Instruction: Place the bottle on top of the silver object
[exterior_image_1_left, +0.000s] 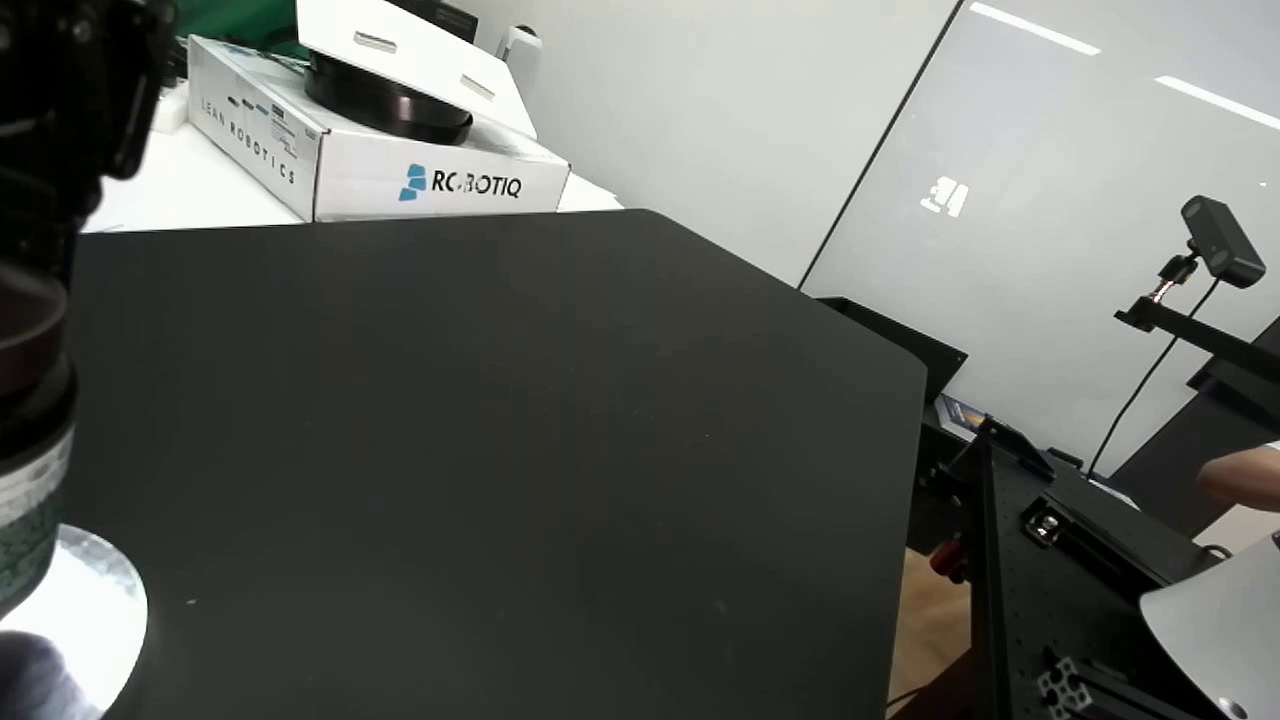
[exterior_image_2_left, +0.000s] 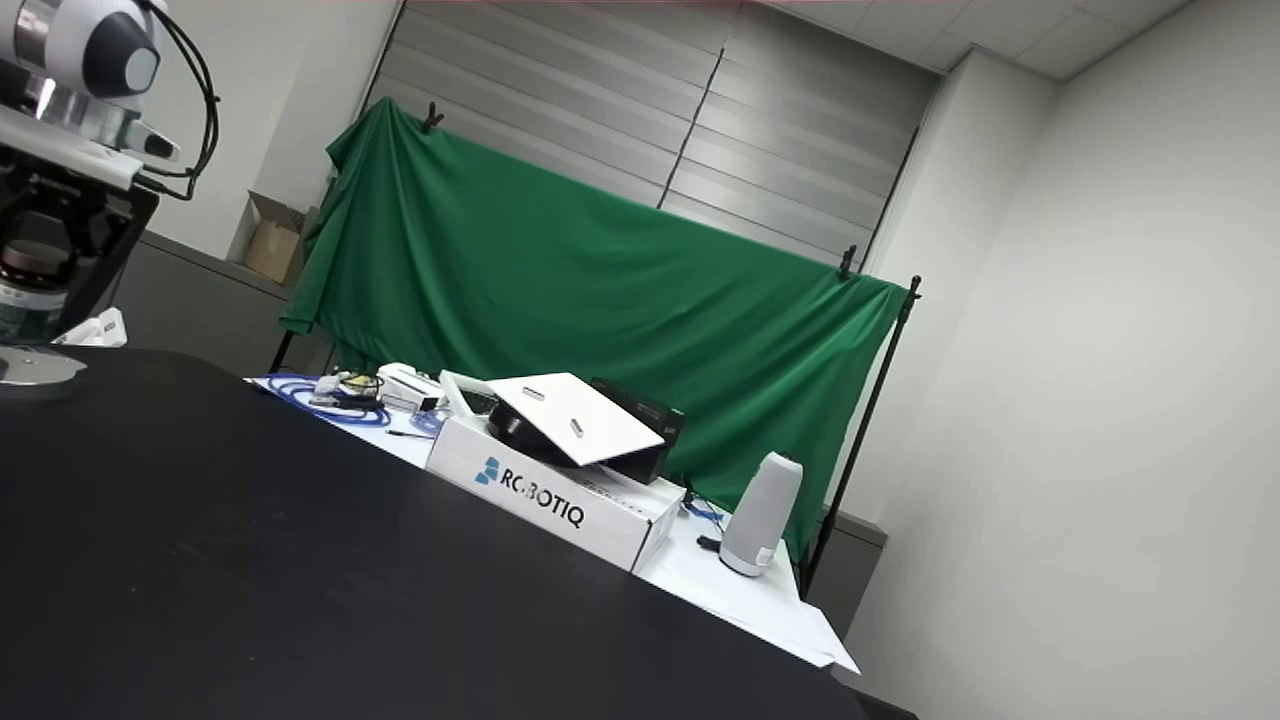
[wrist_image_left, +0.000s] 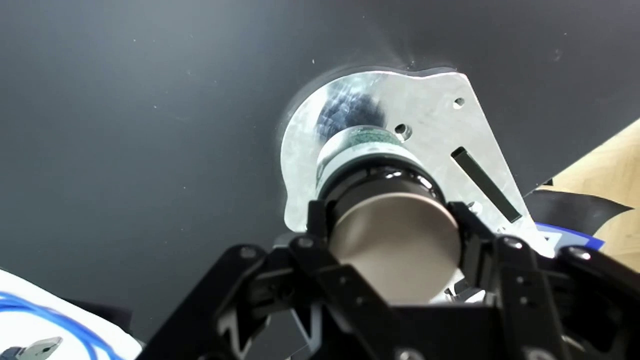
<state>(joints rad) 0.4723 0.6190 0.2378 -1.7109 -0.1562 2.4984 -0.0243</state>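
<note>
Green drape (exterior_image_2_left: 600, 290), black tabletop (exterior_image_1_left: 500, 450), gripped bottle (wrist_image_left: 392, 225)

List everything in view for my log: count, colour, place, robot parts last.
table: one, black, foreground
silver plate: one, silver, on the table
bottle: one, dark with pale band, over the silver plate, contact unclear
white box: one, white, beyond the table
panel: one, white, tilted above the white box
drum: one, black, under the panel
cloth: one, green, hung in background
tall device: one, grey, near the white box
cables: count unclear, blue, beyond the table
cardboard box: one, brown, beside the cloth
camera: one, dark, right side of an exterior view
gripper: one, black, closed on the bottle
arm: one, white and grey, above the gripper
</note>
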